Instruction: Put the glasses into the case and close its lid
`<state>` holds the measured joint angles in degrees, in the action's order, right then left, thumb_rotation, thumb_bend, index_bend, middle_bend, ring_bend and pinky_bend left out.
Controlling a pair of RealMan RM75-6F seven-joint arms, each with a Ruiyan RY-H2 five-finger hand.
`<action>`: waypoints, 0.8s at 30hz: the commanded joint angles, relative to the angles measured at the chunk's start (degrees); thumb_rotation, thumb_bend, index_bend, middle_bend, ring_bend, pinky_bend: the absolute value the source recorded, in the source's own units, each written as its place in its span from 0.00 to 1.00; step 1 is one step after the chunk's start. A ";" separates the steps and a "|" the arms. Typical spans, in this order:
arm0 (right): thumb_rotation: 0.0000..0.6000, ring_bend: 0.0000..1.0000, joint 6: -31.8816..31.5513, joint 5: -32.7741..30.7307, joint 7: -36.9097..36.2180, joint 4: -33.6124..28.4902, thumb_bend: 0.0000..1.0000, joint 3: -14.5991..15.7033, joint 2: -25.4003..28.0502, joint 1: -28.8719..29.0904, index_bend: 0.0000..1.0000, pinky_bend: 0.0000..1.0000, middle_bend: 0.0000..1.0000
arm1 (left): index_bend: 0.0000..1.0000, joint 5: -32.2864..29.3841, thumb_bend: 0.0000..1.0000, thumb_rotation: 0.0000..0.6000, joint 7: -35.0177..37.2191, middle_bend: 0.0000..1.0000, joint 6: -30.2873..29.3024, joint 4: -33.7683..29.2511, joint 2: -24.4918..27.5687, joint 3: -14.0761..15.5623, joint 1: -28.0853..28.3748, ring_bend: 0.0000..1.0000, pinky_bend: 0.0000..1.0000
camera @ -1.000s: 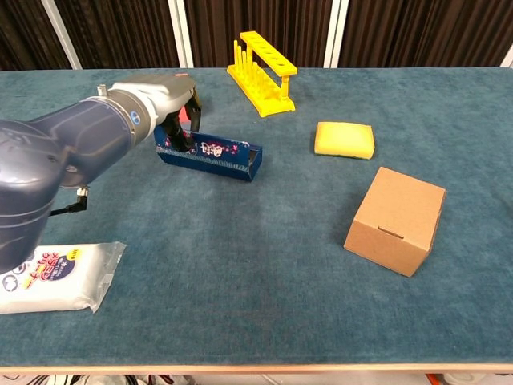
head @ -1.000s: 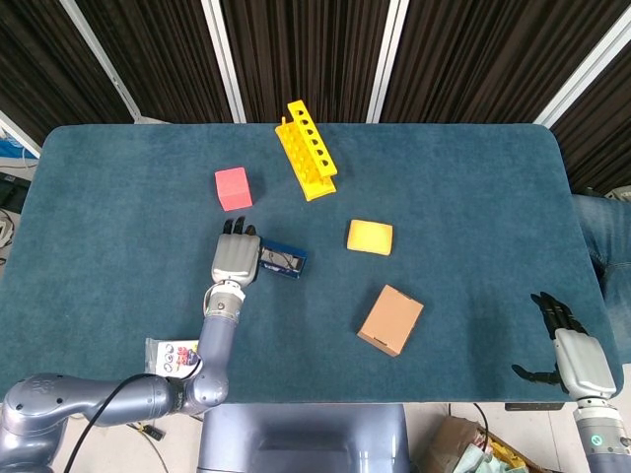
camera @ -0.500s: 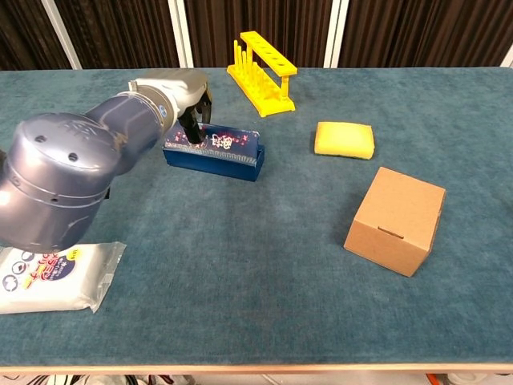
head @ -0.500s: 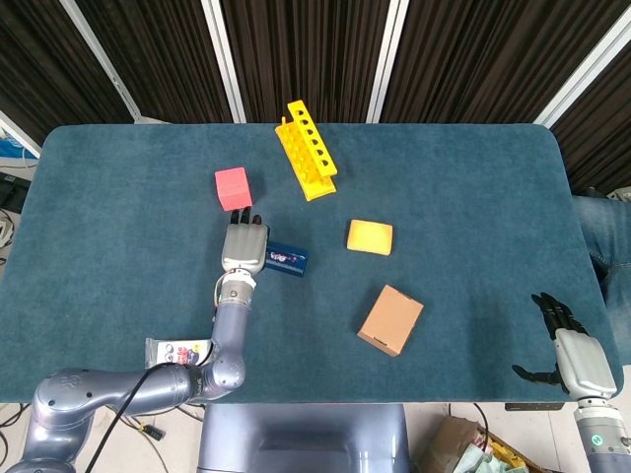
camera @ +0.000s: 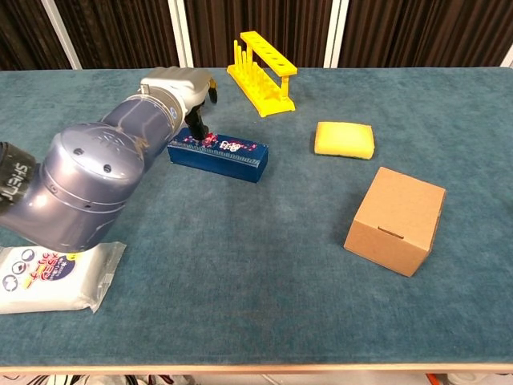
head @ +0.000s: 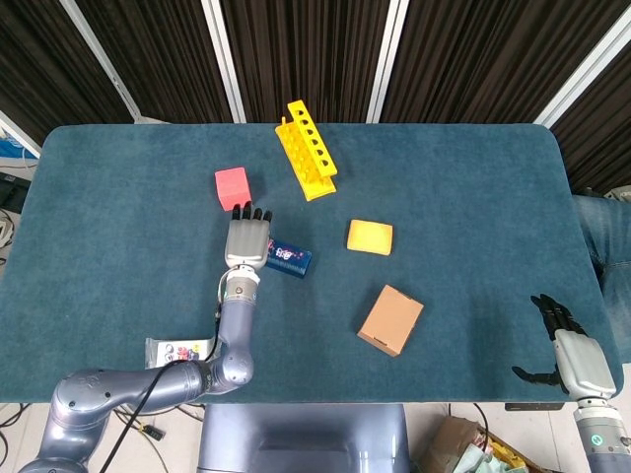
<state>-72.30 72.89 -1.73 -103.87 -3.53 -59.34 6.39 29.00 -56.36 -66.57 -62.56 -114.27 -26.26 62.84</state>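
case (camera: 220, 151): blue, lid down, centre-left of frame on desk (head: 473, 187), just left of the sponge (head: 370, 237)
left hand (head: 246, 237): over case's left end, fingers extended and touching it, gripping nothing
right hand (head: 567, 352): lower right corner, off the desk, fingers apart, empty
glasses: can't see them

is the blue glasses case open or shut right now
Shut. In the chest view the blue case shows a flat patterned lid lying level on its body, no interior visible. The left hand rests on its left end.
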 commanded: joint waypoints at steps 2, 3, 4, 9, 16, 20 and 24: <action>1.00 0.00 0.22 -0.21 -0.01 -0.11 0.00 0.01 0.09 0.06 0.00 0.18 0.00 | 0.00 -0.64 0.43 1.00 -0.88 0.07 0.30 1.73 -0.78 -0.01 0.45 0.00 0.04; 1.00 0.00 0.31 -0.30 0.00 -0.16 0.00 0.01 0.13 0.09 0.00 0.18 0.00 | 0.00 -0.80 0.43 1.00 -0.82 0.05 0.45 1.84 -0.84 -0.22 0.52 0.00 0.03; 1.00 0.00 0.30 -0.33 -0.02 -0.19 0.00 -0.02 0.15 0.10 0.00 0.18 0.00 | 0.00 -0.68 0.43 1.00 -0.57 0.04 0.54 1.90 -0.85 -0.35 0.55 0.00 0.02; 1.00 0.00 -0.02 -0.21 -0.10 -0.13 0.00 -0.09 0.09 0.03 0.00 0.18 0.00 | 0.00 2.32 0.35 1.00 1.30 0.02 -0.25 1.10 0.12 0.10 0.25 0.00 0.01; 1.00 0.00 -0.22 -0.04 0.31 0.12 0.00 -0.11 -0.12 0.09 0.00 0.18 0.00 | 0.00 6.70 0.32 1.00 2.63 0.02 -2.87 -11.99 7.93 3.12 -4.41 0.00 0.00; 1.00 0.00 -1.30 0.65 0.87 0.48 0.00 -0.23 -0.47 -0.06 0.00 0.18 0.00 | 0.00 4.67 0.32 1.00 0.26 0.01 -5.84 -26.66 16.18 5.72 -9.50 0.00 0.00; 1.00 0.00 -2.79 1.99 1.39 1.13 0.00 -0.27 -0.99 -0.33 0.00 0.18 0.00 | 0.00 5.02 0.32 1.00 1.82 0.01 -9.31 -40.10 24.03 8.92 -15.24 0.00 0.00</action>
<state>-74.69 74.50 -0.57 -102.99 -3.78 -60.13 6.17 34.14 -54.97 -71.75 -89.61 -99.35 -21.24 54.31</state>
